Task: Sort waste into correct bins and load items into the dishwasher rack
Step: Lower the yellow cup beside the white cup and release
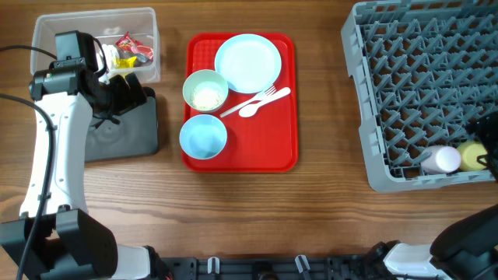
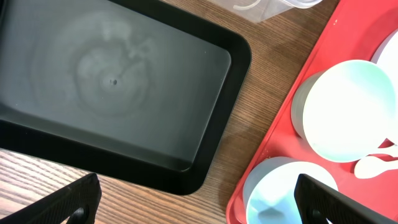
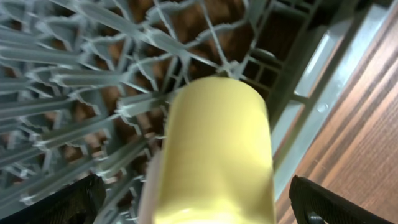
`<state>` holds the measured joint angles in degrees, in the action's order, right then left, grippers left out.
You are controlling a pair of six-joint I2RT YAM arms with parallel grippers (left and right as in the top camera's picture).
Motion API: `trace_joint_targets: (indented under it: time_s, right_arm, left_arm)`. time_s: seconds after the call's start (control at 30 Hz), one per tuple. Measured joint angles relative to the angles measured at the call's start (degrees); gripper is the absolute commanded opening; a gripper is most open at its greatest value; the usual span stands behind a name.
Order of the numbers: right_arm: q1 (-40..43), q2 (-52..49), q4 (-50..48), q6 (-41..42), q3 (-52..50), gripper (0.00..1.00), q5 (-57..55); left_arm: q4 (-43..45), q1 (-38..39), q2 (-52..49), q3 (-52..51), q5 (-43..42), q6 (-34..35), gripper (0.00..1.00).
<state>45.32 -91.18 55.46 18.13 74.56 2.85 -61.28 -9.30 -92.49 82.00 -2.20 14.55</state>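
Observation:
The clear tub (image 1: 140,19) at the far left holds red and yellow wrappers (image 1: 128,48). Just in front of it lies the black tray (image 1: 136,136). My left gripper (image 1: 127,89) hangs open over that tray with nothing in it. In the left wrist view its gripper (image 2: 199,202) spans the black tray's corner (image 2: 205,168) and a pale blue bowl (image 2: 289,190). A yellow cup (image 3: 214,149) lies in the dishwasher rack (image 3: 93,81) between the wide fingers of my open right gripper (image 3: 199,205), with a gap on each side. A white cup (image 1: 441,160) rests beside the yellow cup (image 1: 470,155).
A red serving tray (image 1: 264,152) in the middle carries a pale blue plate (image 1: 247,62), a bowl with pale grains (image 1: 205,92), a second bowl (image 1: 203,137), and a white fork (image 1: 261,99) and spoon (image 1: 253,110). The rack (image 1: 366,93) fills the right side.

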Motion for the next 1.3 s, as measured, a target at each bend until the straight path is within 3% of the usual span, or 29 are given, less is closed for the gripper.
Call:
trace_joint_targets:
  time_s: [0.1, 0.17, 0.2, 0.27, 0.33, 0.37, 0.53, 0.63, 1.3]
  right_arm:
    - [0.0, 0.0, 0.5, 0.0, 2.3, 0.97, 1.1]
    - [0.0, 0.0, 1.0, -0.1, 3.8, 0.89, 1.7]
    - [0.0, 0.2, 1.2, -0.3, 4.1, 0.8, 1.9]
    - [0.0, 0.9, 2.5, -0.5, 4.3, 0.44, 2.2]
    - [0.0, 1.7, 4.1, -0.9, 4.3, 0.25, 2.3]
    - [0.0, 2.3, 5.3, -1.0, 4.3, 0.22, 2.3]
    - [0.0, 3.3, 7.7, -1.8, 4.3, 0.22, 2.3]
    - [0.0, 3.3, 7.3, -2.0, 4.3, 0.28, 2.1]
    - [0.0, 1.7, -2.8, 0.5, -1.0, 0.33, -3.6]
  left_arm:
    - [0.0, 0.0, 0.0, 0.0, 0.0, 0.0, 1.0]
    - [0.0, 0.0, 0.0, 0.0, 0.0, 0.0, 1.0]
    - [0.0, 0.0, 0.0, 0.0, 0.0, 0.0, 1.0]
    - [0.0, 0.0, 0.0, 0.0, 0.0, 0.0, 1.0]
    - [0.0, 0.0, 0.0, 0.0, 0.0, 0.0, 1.0]
    - [0.0, 0.0, 0.0, 0.0, 0.0, 0.0, 1.0]
    - [0.0, 0.0, 0.0, 0.0, 0.0, 0.0, 1.0]
    - [0.0, 0.0, 0.0, 0.0, 0.0, 0.0, 1.0]
    - [0.0, 0.0, 0.0, 0.0, 0.0, 0.0, 1.0]
